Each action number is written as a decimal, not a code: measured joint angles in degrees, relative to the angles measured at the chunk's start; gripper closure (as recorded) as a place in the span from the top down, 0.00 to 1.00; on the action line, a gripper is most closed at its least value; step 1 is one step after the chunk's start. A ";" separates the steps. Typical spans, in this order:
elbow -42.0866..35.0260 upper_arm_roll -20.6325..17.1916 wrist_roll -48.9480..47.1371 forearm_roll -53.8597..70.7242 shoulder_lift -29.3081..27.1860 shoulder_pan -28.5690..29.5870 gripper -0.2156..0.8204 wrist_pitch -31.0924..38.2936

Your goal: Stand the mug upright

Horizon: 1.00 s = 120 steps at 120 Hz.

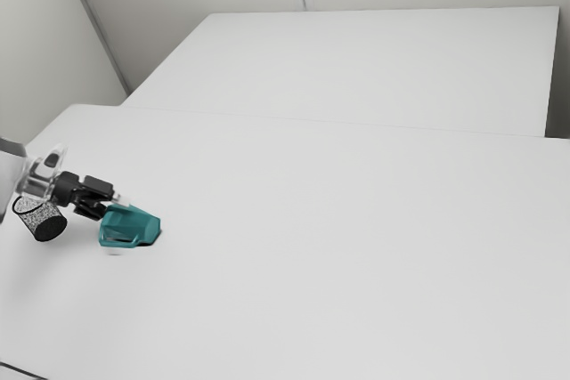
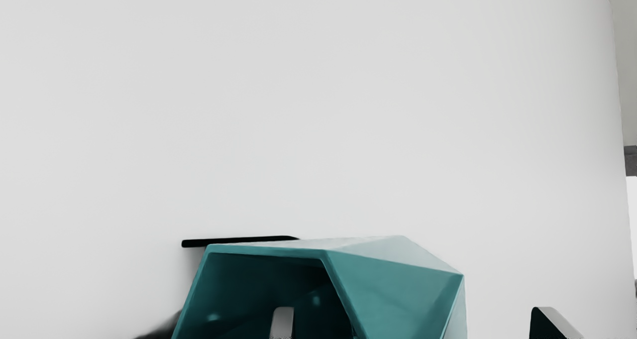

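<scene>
Table: one, white, beneath the claw (image 1: 110, 206); one more pale surface (image 1: 383, 68) lies well beyond it.
Claw: one, its two fingers spread apart, one fingertip (image 2: 282, 326) overlapping the mug's mouth in the wrist view, the other standing past its outer wall.
Mug: one (image 1: 135, 223), on the table (image 1: 312, 238), just below the claw's tips, lying on its side.
Mug's look: teal, faceted, flat angular planes, dark hollow mouth, paler upper face.
Speckled container: one (image 1: 40, 218), black-ended, near the claw, back toward the arm.
</scene>
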 joint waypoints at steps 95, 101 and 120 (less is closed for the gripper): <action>-0.70 -0.67 4.03 -0.59 -4.47 -0.95 0.06 0.36; -0.76 -0.75 4.11 -0.45 -5.38 -1.26 0.06 0.41; -1.07 -0.79 3.94 1.55 -10.42 -5.15 0.05 0.66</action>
